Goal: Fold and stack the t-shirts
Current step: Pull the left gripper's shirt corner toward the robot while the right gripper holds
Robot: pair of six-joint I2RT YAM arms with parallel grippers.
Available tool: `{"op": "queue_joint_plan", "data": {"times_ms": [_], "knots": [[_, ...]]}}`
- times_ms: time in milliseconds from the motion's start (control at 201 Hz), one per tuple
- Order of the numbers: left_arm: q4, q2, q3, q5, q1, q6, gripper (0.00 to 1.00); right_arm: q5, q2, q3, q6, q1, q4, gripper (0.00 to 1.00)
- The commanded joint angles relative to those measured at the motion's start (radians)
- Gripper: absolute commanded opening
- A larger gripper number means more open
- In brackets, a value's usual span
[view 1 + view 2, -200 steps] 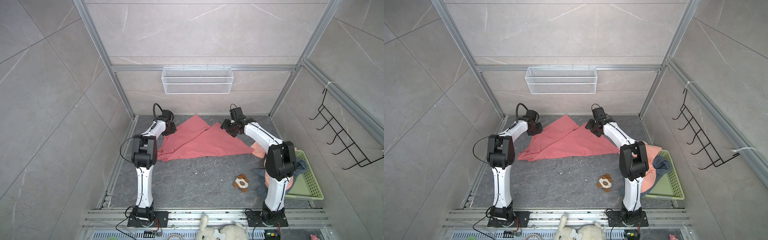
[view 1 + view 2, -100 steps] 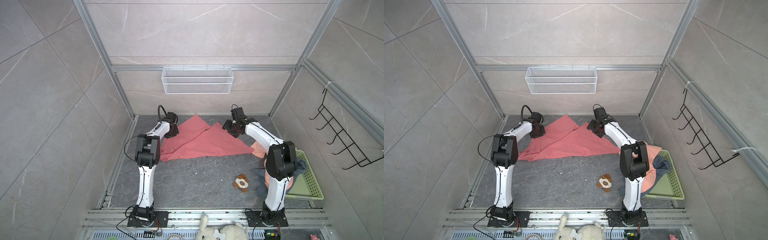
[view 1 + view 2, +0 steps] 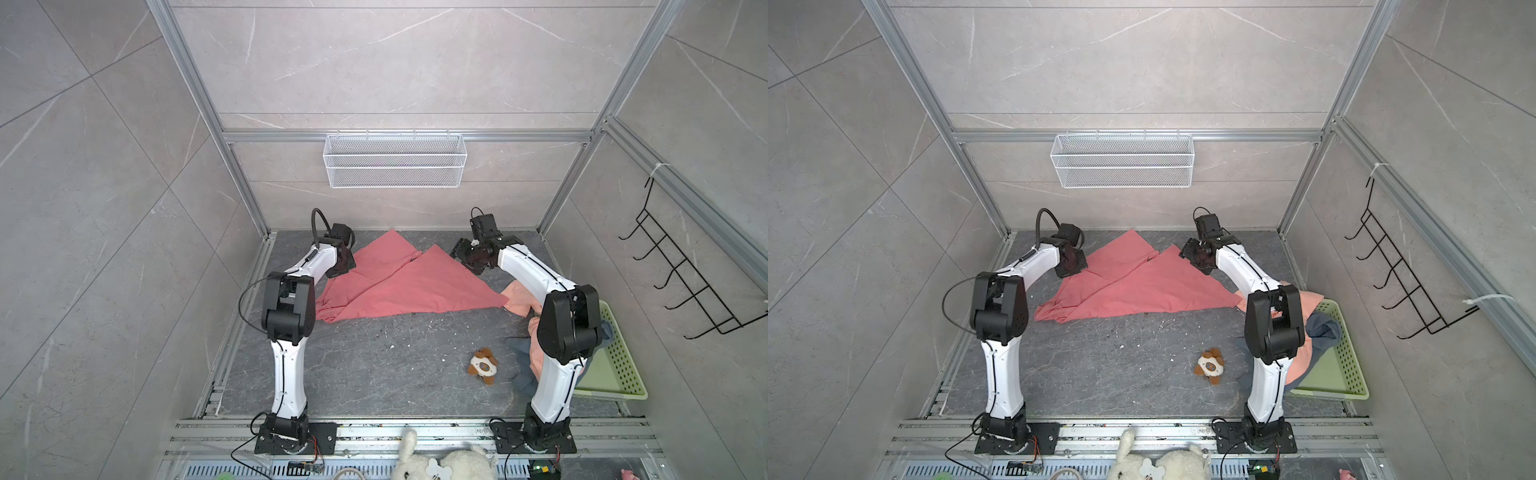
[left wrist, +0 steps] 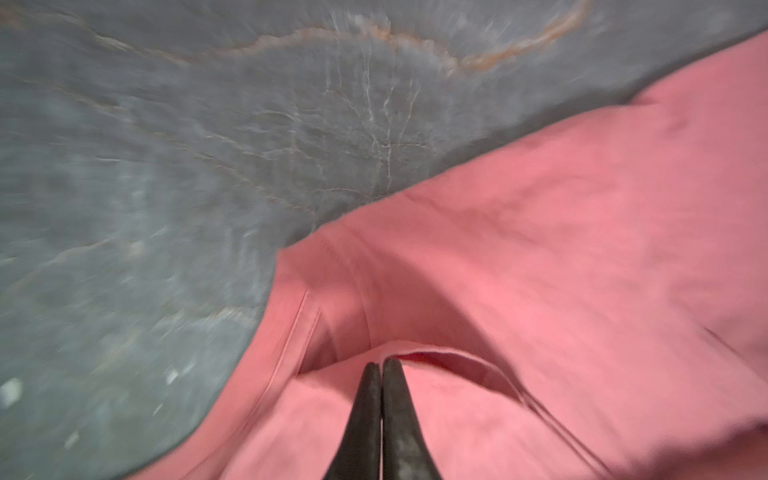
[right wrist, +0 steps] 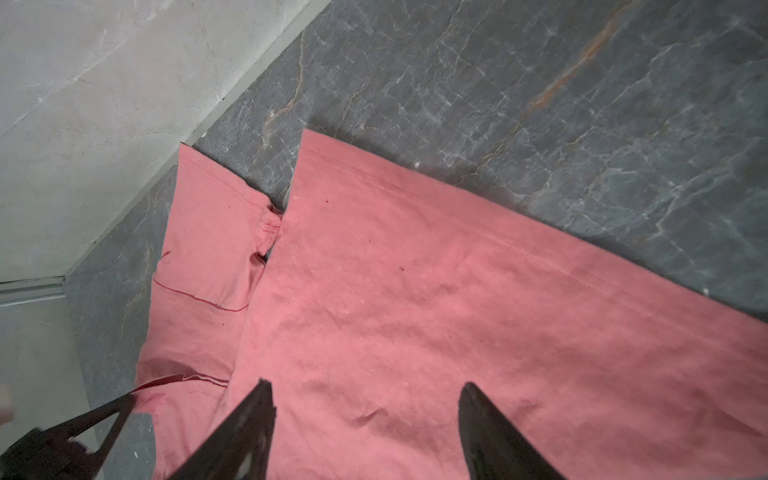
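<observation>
The coral-red t-shirt (image 3: 409, 286) lies spread over the far half of the tabletop (image 3: 374, 374). Its long axis runs across the tabletop from the left edge toward the right edge, so it spans the gap between the two arms. One sleeve points at the far edge, and a sharp corner reaches toward the right edge, almost touching the peach t-shirt (image 3: 518, 300). The left fingers (image 4: 397, 415) are pressed together at the shirt's left end, and the wrist view shows their tips meeting on a raised, hemmed fold of coral cloth, so they appear to be pinching that fold. Motion blur leaves it unclear exactly which part of the garment the fold belongs to. The right fingers (image 5: 249, 436) are spread wide and hold nothing. They hang above the shirt's far-right part, with coral fabric directly beneath them and the stitched edge lying just beyond, toward the far right corner. The coming move probably depends on the left arm, while this one stays nearly still; the cloth lies straight below its open fingers, so a short descent would give a second hold opposite the left one. The blue-grey t-shirt (image 3: 1320, 326) and more peach cloth spill from the green basket (image 3: 621, 376) at the right edge. The plush toy (image 3: 482, 366) sits well apart from the coral shirt, nearer the front.
</observation>
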Motion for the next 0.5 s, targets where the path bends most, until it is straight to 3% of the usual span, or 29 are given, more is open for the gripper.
{"op": "queue_joint_plan", "data": {"times_ms": [0, 209, 498], "knots": [[0.061, -0.282, -0.071, -0.027, -0.015, -0.012, 0.00, -0.045, 0.006, 0.035, -0.041, -0.005, 0.012, 0.71], [0.065, -0.682, -0.345, -0.003, -0.048, -0.062, 0.00, -0.116, 0.032, 0.068, -0.061, -0.016, 0.013, 0.71], [-0.176, -1.127, -0.790, -0.107, -0.149, -0.429, 0.00, -0.219, 0.040, 0.031, -0.083, -0.028, 0.025, 0.71]]}}
